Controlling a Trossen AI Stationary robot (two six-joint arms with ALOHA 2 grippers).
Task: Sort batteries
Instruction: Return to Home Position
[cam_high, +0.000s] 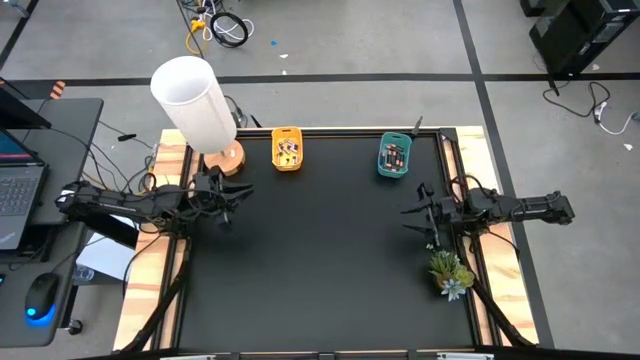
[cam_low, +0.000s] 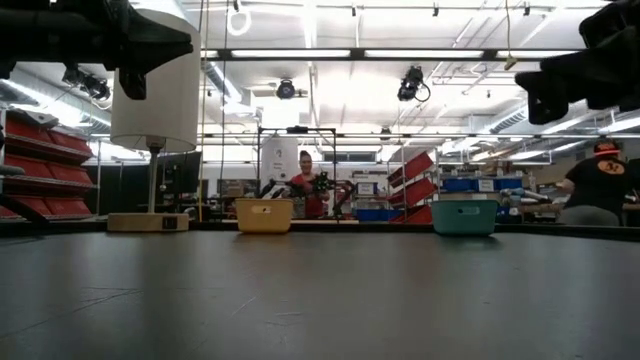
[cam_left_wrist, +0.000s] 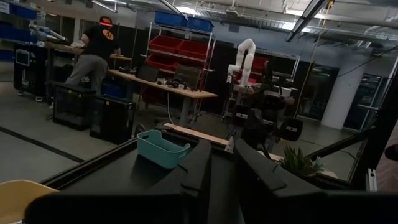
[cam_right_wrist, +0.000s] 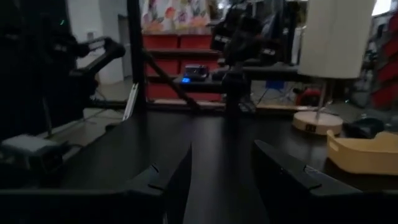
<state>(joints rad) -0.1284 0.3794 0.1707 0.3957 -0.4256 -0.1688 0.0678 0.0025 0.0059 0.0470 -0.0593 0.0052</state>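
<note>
Left gripper (cam_high: 225, 195) hangs over its own side of the black table (cam_high: 320, 280). Its fingers (cam_left_wrist: 198, 169) are spread with a clear gap and there's nothing between them. Same deal for the right gripper (cam_high: 415, 215) over on the opposite side: jaws parted, holding nothing.

A small plant (cam_high: 450, 272) sits near the right jaws, out by the table's edge. A lamp (cam_high: 200, 105) stands close by the left jaws, with its wooden base just beside them.

Further out, ahead of the left jaws and off to one side, is the yellow bin (cam_high: 287, 150) with batteries (cam_high: 289, 153) lying inside it. More of them are in the teal bin (cam_high: 394, 157), which sits much the same way ahead of the right jaws. Both bins are well apart from either gripper.

Way past the jaws, out in the room, a person (cam_left_wrist: 93, 50) stands at a workbench.
</note>
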